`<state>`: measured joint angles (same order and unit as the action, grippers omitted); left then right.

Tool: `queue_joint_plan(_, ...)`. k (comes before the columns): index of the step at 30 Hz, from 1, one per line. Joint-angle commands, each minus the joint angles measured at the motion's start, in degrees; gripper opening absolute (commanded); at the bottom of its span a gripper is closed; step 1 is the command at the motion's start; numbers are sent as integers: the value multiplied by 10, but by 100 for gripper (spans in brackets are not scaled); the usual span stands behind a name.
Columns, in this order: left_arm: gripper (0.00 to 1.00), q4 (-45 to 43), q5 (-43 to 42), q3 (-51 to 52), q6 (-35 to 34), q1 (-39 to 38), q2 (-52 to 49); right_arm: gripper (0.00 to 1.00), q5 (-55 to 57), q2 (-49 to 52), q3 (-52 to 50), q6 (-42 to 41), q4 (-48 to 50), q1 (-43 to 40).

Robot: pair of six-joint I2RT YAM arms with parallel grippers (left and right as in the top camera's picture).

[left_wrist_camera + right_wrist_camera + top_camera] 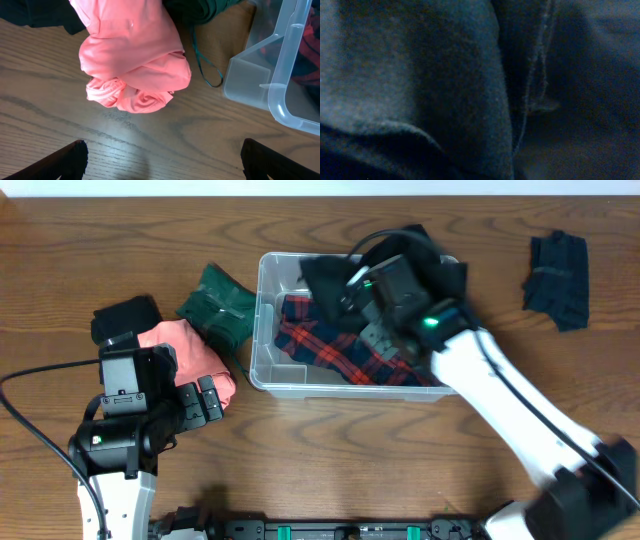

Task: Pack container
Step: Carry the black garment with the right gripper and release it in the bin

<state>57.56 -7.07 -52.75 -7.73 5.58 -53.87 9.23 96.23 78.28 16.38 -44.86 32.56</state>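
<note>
We're hovering the right gripper (372,292) in dark cloth (328,275) over the container (262,330), can't tell its jaws; left gripper (162,161) is gaping wide, ready for the pink bundle (132,60).

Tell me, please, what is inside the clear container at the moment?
A red-and-blue plaid cloth lies in the container, with a dark garment held above it. The right gripper and its arm cover the right part, so anything beneath them is hidden.
</note>
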Motion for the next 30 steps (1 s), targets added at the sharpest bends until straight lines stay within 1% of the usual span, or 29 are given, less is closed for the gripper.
queue_joint_plan(1,98,3,7,-13,-5,3,0,1,-14,45,15,30,3,15)
queue_joint_plan(3,98,3,7,-13,-5,3,0,2,-29,63,15,30,1,27)
queue_joint_plan(4,98,3,7,-13,-5,3,0,16,-31,63,15,30,-1,33)
queue_joint_plan(5,98,3,7,-13,-5,3,0,68,-28,61,16,30,-4,40)
queue_joint_plan(6,98,3,7,-13,-5,3,0,99,-15,53,16,30,-5,45)
queue_joint_plan(11,98,2,7,-13,-5,3,0,99,30,-21,18,30,8,53)
queue_joint_plan(16,98,2,7,-13,-5,3,0,99,32,-113,18,30,70,38)
queue_joint_plan(17,98,2,7,-13,-5,3,0,97,37,-118,18,30,81,33)
queue_joint_plan(18,98,2,7,-13,-5,3,0,79,44,-121,18,29,92,24)
queue_joint_plan(19,98,2,7,-13,-5,3,0,57,45,-121,18,29,99,14)
queue_joint_plan(20,98,2,7,-13,-5,3,0,38,44,-117,17,18,106,0)
queue_joint_plan(21,98,2,7,-13,-5,3,0,22,44,-111,16,6,110,-9)
queue_joint_plan(22,98,2,7,-13,-5,3,0,12,41,-102,16,-11,113,-23)
queue_joint_plan(23,98,2,7,-13,-5,3,0,10,37,-89,16,-22,115,-34)
queue_joint_plan(26,98,2,7,-13,-5,3,0,11,10,-40,16,-42,125,-66)
queue_joint_plan(30,98,3,7,-13,-5,3,0,12,-14,50,16,-76,143,-93)
